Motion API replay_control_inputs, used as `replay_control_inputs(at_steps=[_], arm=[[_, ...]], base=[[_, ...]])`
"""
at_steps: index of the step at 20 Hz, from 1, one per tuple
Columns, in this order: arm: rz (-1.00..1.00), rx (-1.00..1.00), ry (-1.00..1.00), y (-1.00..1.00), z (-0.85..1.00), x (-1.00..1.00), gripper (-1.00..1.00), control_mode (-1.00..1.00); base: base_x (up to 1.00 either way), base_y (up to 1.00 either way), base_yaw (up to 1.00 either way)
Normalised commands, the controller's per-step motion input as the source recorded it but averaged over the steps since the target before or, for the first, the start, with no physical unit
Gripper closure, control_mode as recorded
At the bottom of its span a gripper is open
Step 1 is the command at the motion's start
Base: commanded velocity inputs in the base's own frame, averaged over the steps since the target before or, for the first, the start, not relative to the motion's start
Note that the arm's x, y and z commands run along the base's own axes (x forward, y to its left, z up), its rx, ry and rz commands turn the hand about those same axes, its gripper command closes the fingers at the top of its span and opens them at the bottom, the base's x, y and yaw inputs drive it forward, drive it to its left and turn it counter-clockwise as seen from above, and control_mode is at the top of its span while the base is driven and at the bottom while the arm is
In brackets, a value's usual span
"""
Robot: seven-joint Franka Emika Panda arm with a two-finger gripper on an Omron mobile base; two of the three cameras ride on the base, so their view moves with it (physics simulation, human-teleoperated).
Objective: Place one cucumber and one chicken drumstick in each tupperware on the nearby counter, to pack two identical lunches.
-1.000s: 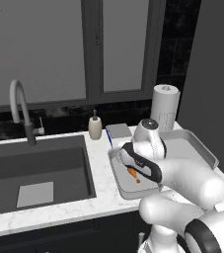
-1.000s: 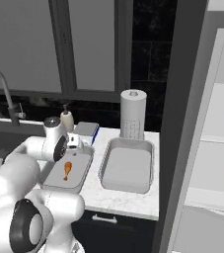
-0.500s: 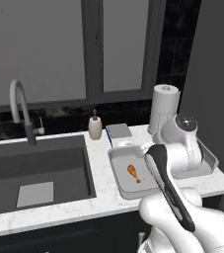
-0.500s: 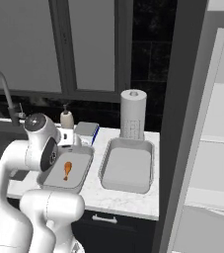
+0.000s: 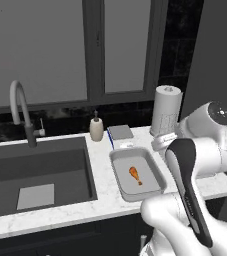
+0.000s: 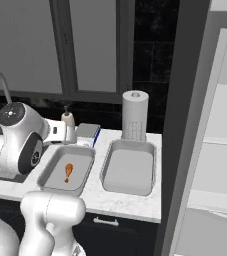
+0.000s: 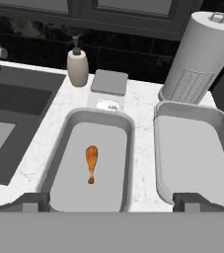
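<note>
The chicken drumstick (image 7: 91,163) lies alone in the left tupperware (image 7: 59,163) on the table (image 7: 143,148) (meaty end toward the wall), beside the other tupperware (image 7: 217,118). The pincer (image 7: 111,201) hovers above, fingers wide apart, holding nothing.

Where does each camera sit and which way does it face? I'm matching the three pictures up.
Left base view: behind the arm's left, looking forward and down at the sink and the tupperware holding a chicken drumstick; white arm lower right.
Right base view: behind the arm's right, same counter; arm lower left.
Hand view: on the hand, looking down at both containers; open gripper at the bottom.
All views share the drumstick container and paper towel roll.
</note>
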Motion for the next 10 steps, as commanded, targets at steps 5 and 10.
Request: replay_control_inputs(at_steps=[5,10], arm=[[-0.02,-0.01,-0.05,0.00,0.00,-0.20,-1.00,1.00],[0.00,0.00,0.00,0.00,0.00,0.00,-1.00,1.00]], base=[[-0.80,0.00,-0.08],[-1.00,-0.16,-0.12]])
